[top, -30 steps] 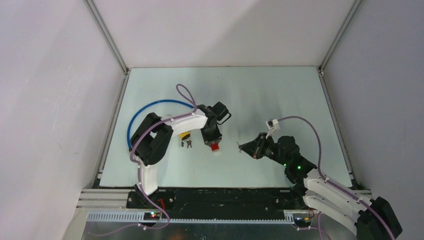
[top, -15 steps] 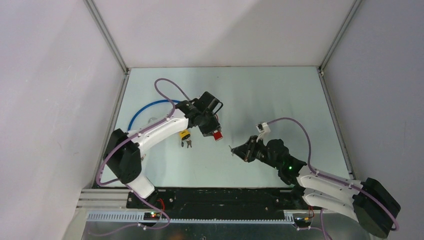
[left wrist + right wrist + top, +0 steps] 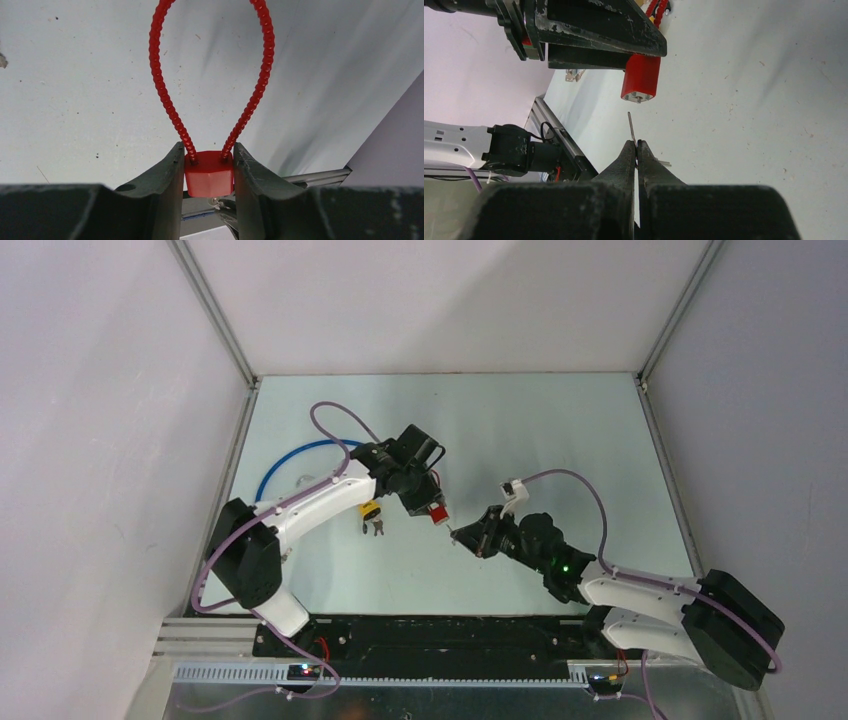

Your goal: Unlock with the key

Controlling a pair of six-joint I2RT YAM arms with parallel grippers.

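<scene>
The left arm (image 3: 310, 505) rises from its base at the lower left of the top view and reaches up and to the right, elbow low, wrist bent down toward the middle of the worktop (image 3: 560, 430). Its left claw (image 3: 430, 502) is clamped on the body of the red lock (image 3: 437, 513), one finger on each side. In the left wrist view the lock's red cable loop (image 3: 160, 75) runs from the body up to the top of the frame, so its long axis lies along the fingers.

The right arm (image 3: 620, 590) stretches from the lower right, lying low and long toward the upper left, with its right claw (image 3: 472, 537) just right of the lock. This claw is clenched tight on the key (image 3: 630, 127), which is pinched flat between the fingertips. The thin blade stands straight out past them.

In the right wrist view the lock's keyway end faces down toward the blade. The key points up at it, nearly in line, with a small gap between tip and lock.

At the left of the worktop lie a yellow padlock (image 3: 370, 510) with small keys and a blue cable (image 3: 285, 458) curled in an arc.
</scene>
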